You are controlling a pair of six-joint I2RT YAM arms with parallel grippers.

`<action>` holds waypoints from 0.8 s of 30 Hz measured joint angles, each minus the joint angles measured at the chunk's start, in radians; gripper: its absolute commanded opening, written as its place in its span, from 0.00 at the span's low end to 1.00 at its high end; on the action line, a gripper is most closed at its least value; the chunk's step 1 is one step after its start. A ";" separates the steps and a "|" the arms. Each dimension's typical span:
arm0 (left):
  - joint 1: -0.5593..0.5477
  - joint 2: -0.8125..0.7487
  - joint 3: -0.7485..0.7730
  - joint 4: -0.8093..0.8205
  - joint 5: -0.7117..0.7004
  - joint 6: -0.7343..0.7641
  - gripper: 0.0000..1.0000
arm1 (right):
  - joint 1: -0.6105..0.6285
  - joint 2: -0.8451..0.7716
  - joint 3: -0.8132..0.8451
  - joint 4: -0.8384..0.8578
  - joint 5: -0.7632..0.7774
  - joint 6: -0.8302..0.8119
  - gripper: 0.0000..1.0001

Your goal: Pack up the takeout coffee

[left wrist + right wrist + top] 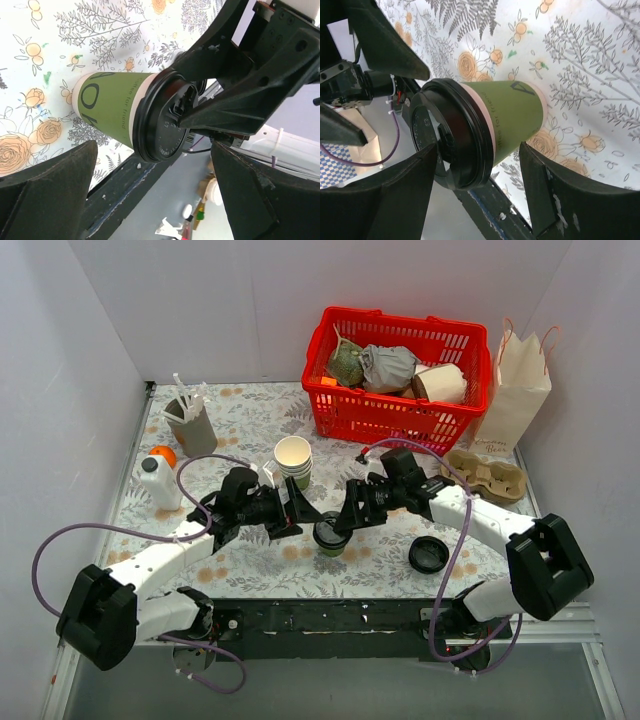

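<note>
Takeout coffee (pixel 330 535), green sides, black lid

One lidded coffee cup (pixel 331 536), one loose lid (pixel 429 554), one cup stack (pixel 293 461), one basket (pixel 398 375), one paper bag (pixel 518 390), one cup carrier (pixel 487 475), one bottle (pixel 160 483), one orange (pixel 163 454).

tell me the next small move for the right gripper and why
Probably close the right gripper on the coffee. In the right wrist view its open fingers flank the lidded cup, which stands on the table. The left gripper is also open beside it. The carrier waits empty.
</note>
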 measured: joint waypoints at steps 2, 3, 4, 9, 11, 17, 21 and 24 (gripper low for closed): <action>0.000 0.008 -0.023 0.032 0.011 -0.034 0.98 | 0.002 -0.019 -0.023 0.012 -0.009 0.020 0.74; 0.000 0.016 -0.026 0.043 0.018 -0.048 0.98 | 0.003 -0.027 -0.032 0.017 -0.012 0.026 0.74; 0.000 0.029 -0.027 0.060 0.028 -0.061 0.98 | 0.005 -0.033 -0.037 0.018 -0.015 0.032 0.75; 0.000 0.088 -0.027 0.149 0.073 -0.093 0.98 | 0.020 -0.060 -0.050 0.043 -0.032 0.057 0.76; 0.000 0.110 -0.027 0.175 0.088 -0.103 0.98 | 0.024 -0.072 -0.061 0.064 -0.048 0.072 0.76; 0.000 0.156 -0.017 0.219 0.106 -0.105 0.98 | 0.042 -0.083 -0.083 0.081 -0.070 0.107 0.77; 0.000 0.221 0.005 0.243 0.117 -0.100 0.98 | 0.052 -0.105 -0.108 0.085 -0.066 0.129 0.77; 0.000 0.269 0.026 0.246 0.126 -0.088 0.98 | 0.060 -0.128 -0.127 0.086 -0.064 0.140 0.77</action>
